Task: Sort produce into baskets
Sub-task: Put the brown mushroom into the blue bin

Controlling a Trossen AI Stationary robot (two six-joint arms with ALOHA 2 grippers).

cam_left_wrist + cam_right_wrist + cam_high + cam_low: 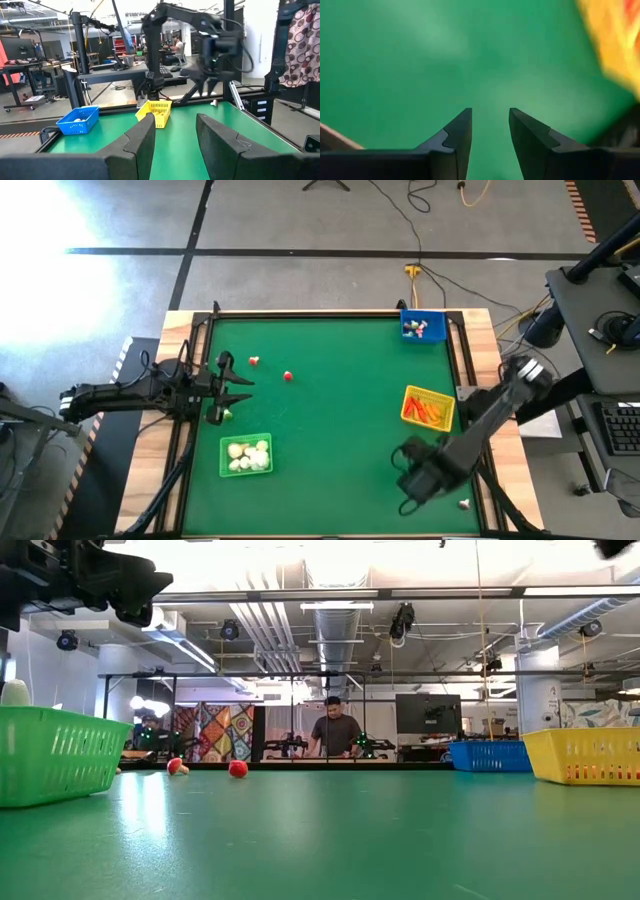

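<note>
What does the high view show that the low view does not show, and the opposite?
Only the high view shows what lies in the baskets: whitish bulbs in the green basket, orange sticks in the yellow basket, plus a small whitish piece near the right edge. Only the low view shows the room behind, with a person standing there. Both share the three baskets, including the blue basket, and the two red pieces on the green table.

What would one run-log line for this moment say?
left gripper: open, empty | right gripper: open, empty | loose: two red pieces | green basket: bulbs
</note>
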